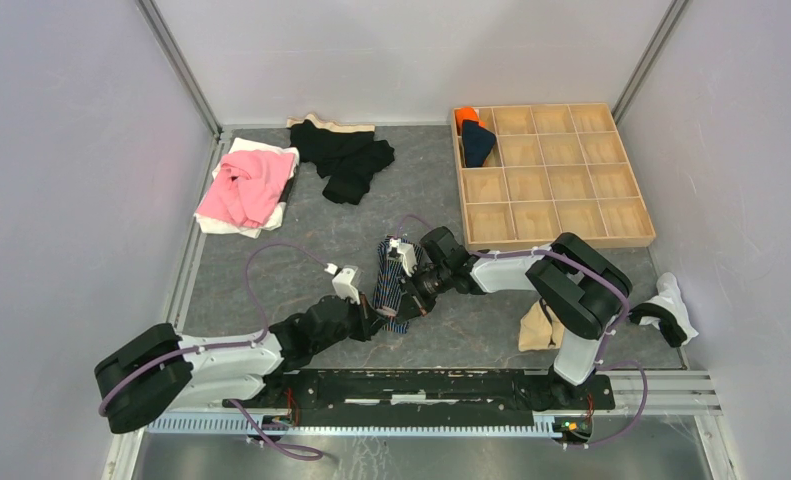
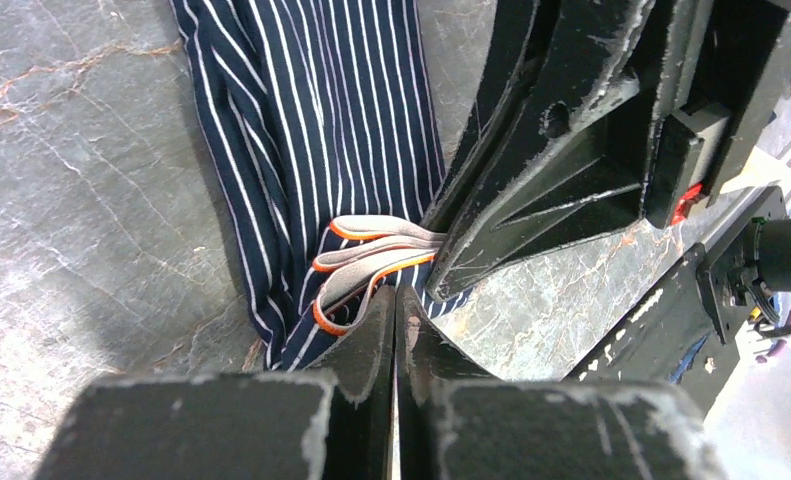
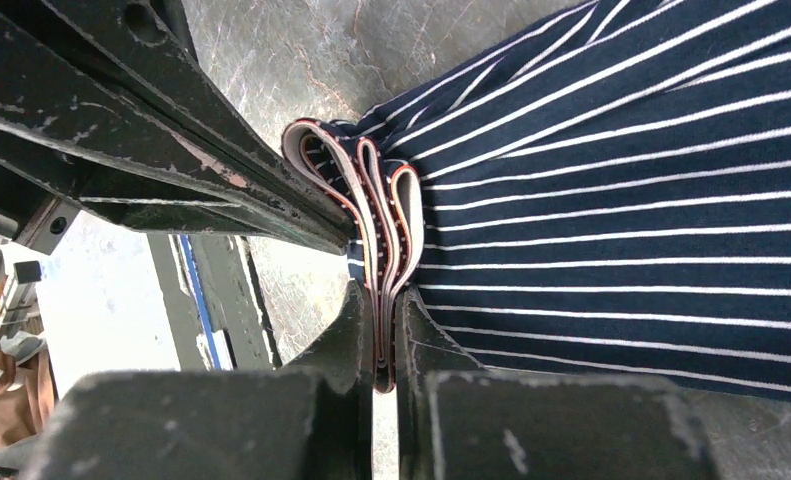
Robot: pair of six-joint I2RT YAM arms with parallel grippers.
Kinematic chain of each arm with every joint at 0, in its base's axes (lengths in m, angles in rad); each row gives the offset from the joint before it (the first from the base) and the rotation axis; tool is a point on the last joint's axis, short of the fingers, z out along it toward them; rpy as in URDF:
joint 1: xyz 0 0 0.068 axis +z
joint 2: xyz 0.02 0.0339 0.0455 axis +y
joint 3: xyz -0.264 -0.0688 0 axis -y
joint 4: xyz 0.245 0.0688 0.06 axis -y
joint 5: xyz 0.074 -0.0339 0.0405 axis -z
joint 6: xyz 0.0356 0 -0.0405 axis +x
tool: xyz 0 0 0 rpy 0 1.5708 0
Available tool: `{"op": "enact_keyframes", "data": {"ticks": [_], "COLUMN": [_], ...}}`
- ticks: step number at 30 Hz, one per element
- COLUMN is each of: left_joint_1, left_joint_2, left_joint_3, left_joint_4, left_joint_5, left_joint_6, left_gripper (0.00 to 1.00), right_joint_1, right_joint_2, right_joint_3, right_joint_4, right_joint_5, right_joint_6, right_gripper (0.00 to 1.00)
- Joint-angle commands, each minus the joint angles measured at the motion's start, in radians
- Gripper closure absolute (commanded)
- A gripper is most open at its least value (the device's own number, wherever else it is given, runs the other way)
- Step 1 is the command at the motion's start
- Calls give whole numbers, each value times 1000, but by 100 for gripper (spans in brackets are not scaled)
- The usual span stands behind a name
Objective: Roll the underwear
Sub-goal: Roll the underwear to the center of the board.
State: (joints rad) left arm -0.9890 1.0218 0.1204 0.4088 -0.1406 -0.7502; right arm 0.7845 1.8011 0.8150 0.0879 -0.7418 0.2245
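The navy striped underwear (image 1: 395,288) lies folded into a long strip on the table between my two arms. My right gripper (image 3: 384,300) is shut on its bunched grey, orange-edged waistband (image 3: 386,215), with several layers pinched between the fingers. My left gripper (image 2: 396,295) is shut, its tips resting against the same waistband end (image 2: 366,265) from the opposite side, and nothing shows between its fingers. In the top view the two grippers meet at the strip's near end (image 1: 396,315). A white brief with black trim (image 1: 671,308) lies at the far right.
A wooden compartment tray (image 1: 556,165) stands at the back right, with orange and navy rolls (image 1: 474,135) in its top-left cells. A pink garment (image 1: 246,185) and black garments (image 1: 346,155) lie at the back left. A tan cloth (image 1: 538,326) sits by the right arm's base.
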Motion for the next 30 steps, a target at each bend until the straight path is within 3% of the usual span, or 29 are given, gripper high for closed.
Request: {"op": "enact_keyframes", "data": {"ticks": [1, 8, 17, 30], "left_joint_1": [-3, -3, -2, -4], "left_joint_2": [44, 44, -139, 93], "left_joint_3": [-32, -52, -30, -33], "left_joint_4": [79, 93, 60, 244], "left_joint_5": [-81, -118, -158, -113], "left_joint_6": [-52, -79, -90, -112], "left_gripper": [98, 98, 98, 98], "right_joint_1": [-15, -16, -16, -16], "right_joint_2": [43, 25, 21, 27], "right_joint_3": [-28, -37, -37, -36], "right_joint_4": [-61, -56, -60, -65], "right_joint_5": [135, 135, 140, 154], "right_joint_6": [-48, -51, -50, -52], "right_gripper": [96, 93, 94, 95]}}
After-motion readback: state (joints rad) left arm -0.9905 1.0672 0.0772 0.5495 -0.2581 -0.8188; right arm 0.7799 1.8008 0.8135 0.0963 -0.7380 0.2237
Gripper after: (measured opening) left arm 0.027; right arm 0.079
